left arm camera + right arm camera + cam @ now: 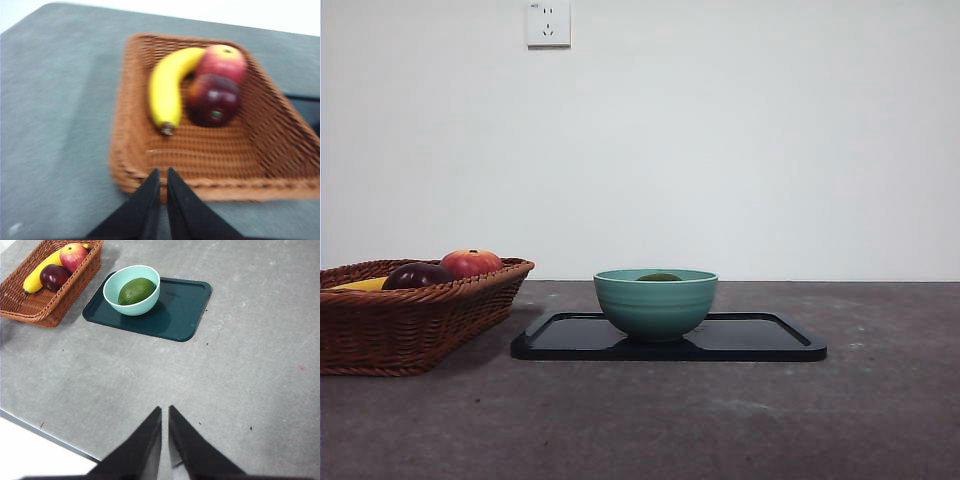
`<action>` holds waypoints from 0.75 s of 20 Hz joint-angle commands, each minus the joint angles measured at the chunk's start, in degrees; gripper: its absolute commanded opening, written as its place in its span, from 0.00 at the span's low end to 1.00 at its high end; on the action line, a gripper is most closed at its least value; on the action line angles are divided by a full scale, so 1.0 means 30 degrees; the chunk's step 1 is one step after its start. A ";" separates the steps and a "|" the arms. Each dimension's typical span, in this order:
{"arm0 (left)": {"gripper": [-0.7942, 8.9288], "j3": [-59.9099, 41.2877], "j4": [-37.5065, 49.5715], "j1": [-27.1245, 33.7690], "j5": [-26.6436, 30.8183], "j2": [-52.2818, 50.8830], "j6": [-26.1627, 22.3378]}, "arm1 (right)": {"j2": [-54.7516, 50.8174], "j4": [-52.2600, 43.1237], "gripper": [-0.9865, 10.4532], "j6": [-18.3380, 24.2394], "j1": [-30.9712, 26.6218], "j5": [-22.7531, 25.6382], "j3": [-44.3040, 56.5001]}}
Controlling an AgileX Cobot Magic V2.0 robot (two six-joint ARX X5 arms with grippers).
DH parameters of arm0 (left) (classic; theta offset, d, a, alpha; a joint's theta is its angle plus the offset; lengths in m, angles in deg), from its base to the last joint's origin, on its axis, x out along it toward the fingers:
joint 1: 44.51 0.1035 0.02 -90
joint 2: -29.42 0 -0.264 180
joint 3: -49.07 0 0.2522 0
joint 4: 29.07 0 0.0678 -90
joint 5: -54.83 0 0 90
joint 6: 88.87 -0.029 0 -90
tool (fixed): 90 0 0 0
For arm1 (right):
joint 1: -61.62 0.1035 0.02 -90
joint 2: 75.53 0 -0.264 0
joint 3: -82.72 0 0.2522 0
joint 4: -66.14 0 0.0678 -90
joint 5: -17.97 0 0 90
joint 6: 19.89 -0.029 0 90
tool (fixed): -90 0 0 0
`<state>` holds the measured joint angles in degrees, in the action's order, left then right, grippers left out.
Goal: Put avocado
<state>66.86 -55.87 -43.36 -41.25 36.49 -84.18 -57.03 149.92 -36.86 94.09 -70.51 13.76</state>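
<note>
Avocado [136,290], dark green and egg-shaped, lies in the teal ceramic bowl [150,302] on the dark tray [185,310], long axis slanting toward the woven basket [30,307], well apart from the right gripper [165,412], jaws nearly closed and empty, while the left gripper [163,175], likewise pinched and empty, hovers at the basket.

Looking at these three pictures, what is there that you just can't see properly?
- Avocado: in the front view, the teal bowl hides all but its top; only the right wrist view shows it whole.
- Banana: the front view shows a yellow sliver behind the basket rim.
- Left wrist view: blurred; the tray is cut off by its edge.
- Both arms: absent from the front view.
</note>
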 commanded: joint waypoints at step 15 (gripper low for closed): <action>0.10 -0.1129 0.0634 0.0073 0.2149 -0.2295 -0.0539 | 0.0036 -0.0262 0.10 -0.0189 0.0131 0.0007 -0.0124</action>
<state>64.65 -53.29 -43.23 -35.26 29.67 -86.34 -57.03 149.90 -36.86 94.09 -70.51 13.76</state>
